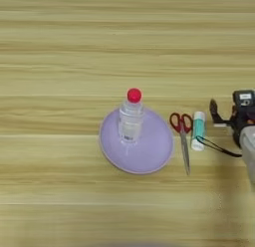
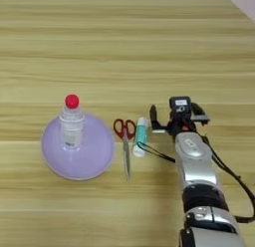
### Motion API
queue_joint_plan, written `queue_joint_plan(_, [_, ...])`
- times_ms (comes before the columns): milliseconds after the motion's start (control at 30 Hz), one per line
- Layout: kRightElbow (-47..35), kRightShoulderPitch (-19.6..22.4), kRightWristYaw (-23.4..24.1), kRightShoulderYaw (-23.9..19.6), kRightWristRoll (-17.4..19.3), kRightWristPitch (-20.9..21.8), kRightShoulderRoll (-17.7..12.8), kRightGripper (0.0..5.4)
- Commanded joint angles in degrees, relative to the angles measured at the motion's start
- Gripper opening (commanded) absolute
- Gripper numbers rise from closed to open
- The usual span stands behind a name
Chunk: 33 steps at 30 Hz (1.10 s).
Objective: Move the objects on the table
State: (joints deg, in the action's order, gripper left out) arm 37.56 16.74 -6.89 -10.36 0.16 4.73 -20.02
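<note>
on the right, right gripper is hovering with fingers spread just beside glue stick; scissors are lying left of it.

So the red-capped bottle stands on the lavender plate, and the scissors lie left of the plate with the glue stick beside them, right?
Not quite: the scissors lie right of the plate, not left, as the right eye view shows. The bottle does stand on it, and the glue stick lies beside the scissors.

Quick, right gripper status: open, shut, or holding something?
Right gripper: open and empty, just right of the glue stick, not touching it.
</note>
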Motion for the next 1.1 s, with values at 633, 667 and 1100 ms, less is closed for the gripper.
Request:
queue_joint_plan(633, [-5.2,0.4,-2.6,4.7,-1.7,-6.5,1.6,5.38])
queue_joint_plan(667, [-5.0,0.4,-2.4,4.8,-1.8,-6.8,1.6,5.38])
queue_joint_plan(1100, [-1.5,2.0,-1.7,5.5,-2.9,-9.0,1.8,5.38])
